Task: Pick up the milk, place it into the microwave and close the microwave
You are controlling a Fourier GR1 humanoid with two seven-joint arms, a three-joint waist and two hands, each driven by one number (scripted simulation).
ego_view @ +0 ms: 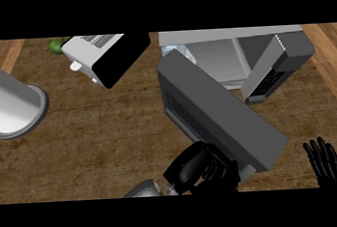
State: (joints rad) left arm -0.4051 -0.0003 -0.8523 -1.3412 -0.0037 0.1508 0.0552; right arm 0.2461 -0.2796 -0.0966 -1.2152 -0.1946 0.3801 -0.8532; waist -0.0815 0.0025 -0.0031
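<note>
Wood makes up the brown surface [94, 134], and a big grey box-shaped microwave [268, 52] stands at its far edge, a bit right of the middle. The microwave's flat dark grey door [222, 117] is swung wide open and reaches out toward the near edge. Inside the microwave the pale walls show. At the far left corner of that inside space, just past the door's far end, a small pale blue-white bit shows; it may be the milk, but it is too hidden to tell.

The left black hand [203, 169] is down at the near edge, close to the middle. It is right against the door's near end. Its fingers are curled, but I cannot tell if they hold the door or just touch it.

The right black hand [327, 162] shows near the near right corner. Its fingers are straight and point up. It holds nothing and rests apart from the door.

A white boxy toaster with a black side [108, 55] sits at the far edge, left of the microwave. A little round green thing [56, 45] peeks out just past it. A shiny silver round can [10, 102] stands upright at the left edge, well apart from the door.
</note>
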